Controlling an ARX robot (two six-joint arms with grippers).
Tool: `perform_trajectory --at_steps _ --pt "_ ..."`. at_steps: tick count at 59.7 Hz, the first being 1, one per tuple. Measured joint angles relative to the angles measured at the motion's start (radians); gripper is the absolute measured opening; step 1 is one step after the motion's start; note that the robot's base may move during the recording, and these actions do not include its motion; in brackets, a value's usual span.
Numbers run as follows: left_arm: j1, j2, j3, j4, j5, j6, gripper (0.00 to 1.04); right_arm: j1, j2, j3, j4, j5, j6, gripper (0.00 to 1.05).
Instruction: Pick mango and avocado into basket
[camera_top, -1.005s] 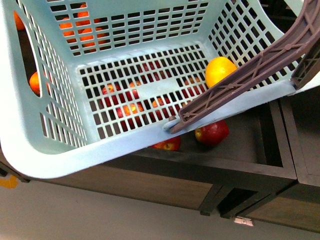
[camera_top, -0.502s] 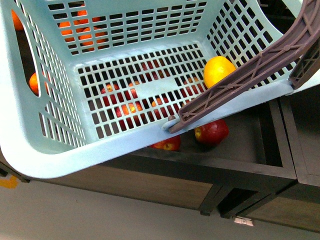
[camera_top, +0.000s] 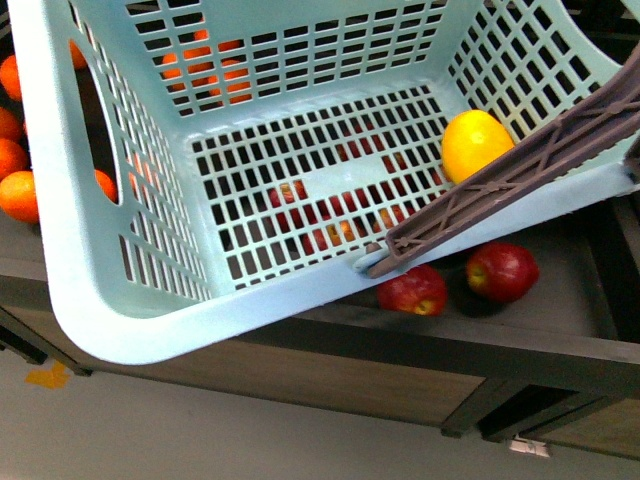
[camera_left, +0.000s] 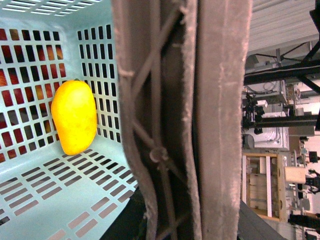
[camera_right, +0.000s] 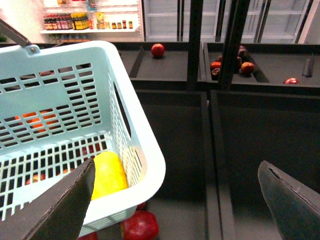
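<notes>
The mango (camera_top: 478, 143) is already in, lying on the slotted floor of the teal basket (camera_top: 120, 300) in the corner under the brown handle (camera_top: 520, 170). That makes half the job done, by my reckoning, and the avocado is the step in hand. The right gripper (camera_right: 177, 165) hangs beside the basket's rim over a dark worktop (camera_top: 560, 320), its fingers (camera_right: 75, 200) spread wide with nothing between them. I'd say it first has to find the avocado, then come down over it and close. The left wrist view is filled by the handle, so that arm probably carries the basket, though I can't tell whether its fingers are closed. I can't pick out the avocado for certain. A dark rounded patch (camera_top: 470, 298) between two red apples (camera_top: 415, 290) could be it or just shadow. The basket hides much of the fruit beneath.
</notes>
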Motion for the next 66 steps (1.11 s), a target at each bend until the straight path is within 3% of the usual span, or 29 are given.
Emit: perform_trajectory --at_steps 66 --pt "0.012 -0.001 -0.003 0.0 -0.012 0.005 0.16 0.0 0.001 -0.004 -0.002 -0.005 0.0 0.96"
